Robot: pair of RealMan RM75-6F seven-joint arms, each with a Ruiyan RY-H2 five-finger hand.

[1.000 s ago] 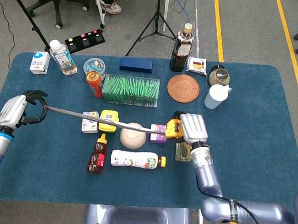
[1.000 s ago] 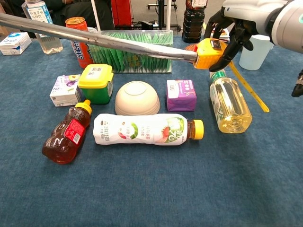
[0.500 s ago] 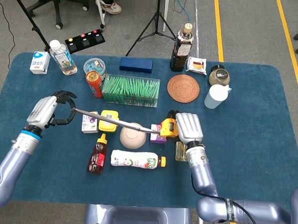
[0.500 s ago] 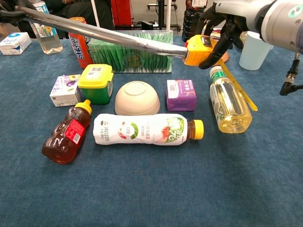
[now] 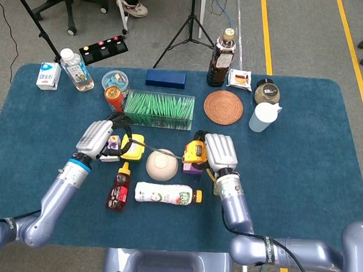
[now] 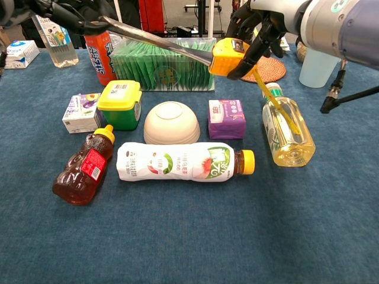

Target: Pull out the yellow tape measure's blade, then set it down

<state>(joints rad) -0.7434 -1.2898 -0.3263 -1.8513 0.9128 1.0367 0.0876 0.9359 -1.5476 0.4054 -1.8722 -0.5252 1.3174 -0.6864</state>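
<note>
Above the blue table (image 5: 302,154), my right hand (image 5: 220,153) grips the yellow tape measure (image 6: 227,57) over the purple box (image 6: 227,118) while my left hand (image 5: 99,139) pinches the end of its blade (image 6: 155,42), stretched above the upturned bowl (image 6: 172,122).

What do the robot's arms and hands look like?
Both arms are smooth, rounded tubes in glossy silver-grey with a bluish sheen. The left wrist carries a narrow teal ring. The left hand and right hand are pale silver-white shells with black fingers. A thin black cable loops along the right arm.
</note>
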